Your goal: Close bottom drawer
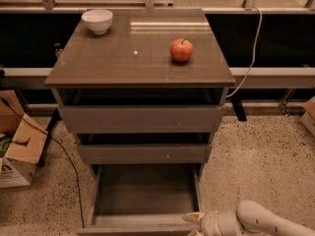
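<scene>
The bottom drawer [142, 195] of the grey-brown cabinet is pulled far out, an empty shallow tray with its front panel at the frame's bottom edge. The middle drawer [142, 153] and the top drawer [140, 118] stand slightly out. My gripper [193, 221] is at the bottom right, at the right end of the bottom drawer's front panel, on the end of my pale arm [256, 220]. Part of the gripper is cut off by the frame edge.
A white bowl [97, 20] and a red apple [181, 49] sit on the cabinet top [123, 53]. An open cardboard box [17, 146] stands on the floor at left, with a black cable beside it. A white cable hangs at the right.
</scene>
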`<state>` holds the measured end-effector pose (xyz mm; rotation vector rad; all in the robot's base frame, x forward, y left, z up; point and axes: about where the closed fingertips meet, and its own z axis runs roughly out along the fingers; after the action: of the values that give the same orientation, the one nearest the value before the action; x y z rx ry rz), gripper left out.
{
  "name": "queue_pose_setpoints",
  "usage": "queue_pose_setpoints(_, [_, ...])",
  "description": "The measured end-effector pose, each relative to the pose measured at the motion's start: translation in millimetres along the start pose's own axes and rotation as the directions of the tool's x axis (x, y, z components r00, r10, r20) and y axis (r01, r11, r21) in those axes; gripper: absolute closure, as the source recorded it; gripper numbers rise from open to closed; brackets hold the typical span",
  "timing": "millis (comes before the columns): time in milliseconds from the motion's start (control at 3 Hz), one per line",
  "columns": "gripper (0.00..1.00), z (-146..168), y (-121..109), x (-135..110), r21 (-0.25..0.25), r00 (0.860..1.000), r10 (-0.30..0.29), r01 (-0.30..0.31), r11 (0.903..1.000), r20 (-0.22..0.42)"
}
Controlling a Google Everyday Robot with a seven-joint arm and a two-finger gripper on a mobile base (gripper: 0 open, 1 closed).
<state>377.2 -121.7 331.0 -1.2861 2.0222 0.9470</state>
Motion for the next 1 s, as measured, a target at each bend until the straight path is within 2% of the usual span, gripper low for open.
queue_pose_setpoints(333, [0.64,-10,5,-1,0.012,1.000,-0.011,0.011,0.9999,0.010])
queue_pose_setpoints(667, [0.87,-9,-3,11,0.025,1.000,0.011,-0.012,0.9996,0.012])
queue_pose_setpoints(1000, [1.00,0,-20,33,0.050,0.999,0.048,-0.048,0.9976,0.002])
